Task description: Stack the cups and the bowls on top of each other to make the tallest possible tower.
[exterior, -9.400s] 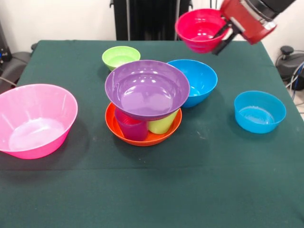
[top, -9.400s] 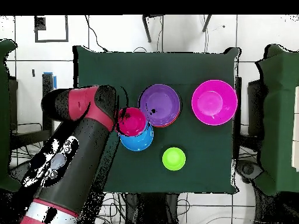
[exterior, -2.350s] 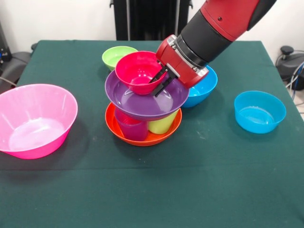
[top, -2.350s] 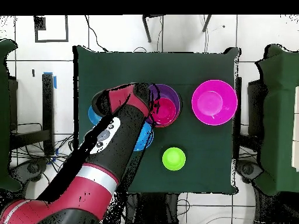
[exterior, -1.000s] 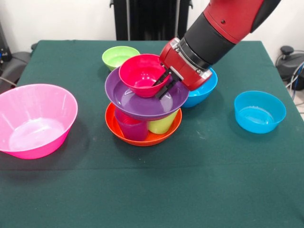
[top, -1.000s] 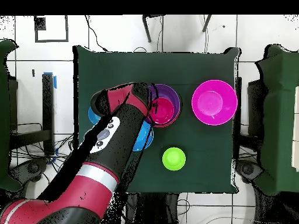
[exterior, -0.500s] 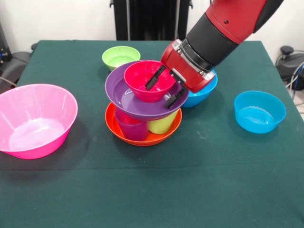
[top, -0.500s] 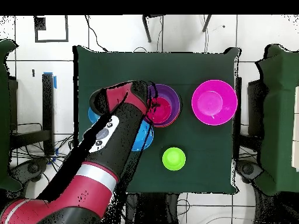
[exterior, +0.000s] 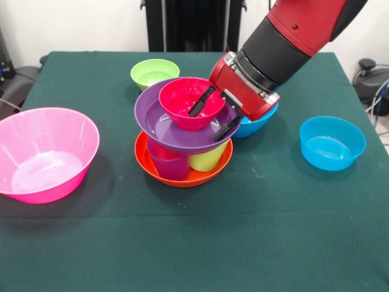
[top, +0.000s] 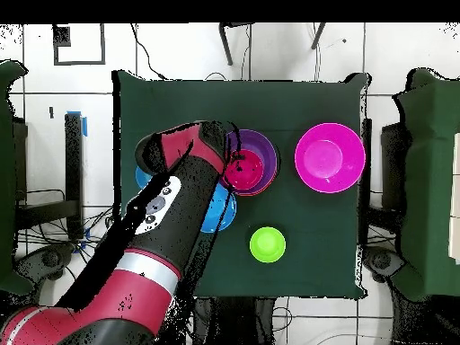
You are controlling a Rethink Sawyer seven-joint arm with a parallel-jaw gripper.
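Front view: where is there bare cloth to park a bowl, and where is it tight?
Free: the wide near strip of table below the orange bowl, and the gap between it and the pink bowl. Crowded: around the tower, where the gripper straddles the red bowl rim, with the blue bowl right behind.

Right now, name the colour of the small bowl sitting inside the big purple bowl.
Red, a pinkish red: the small glossy plastic bowl. The front view shows it best.
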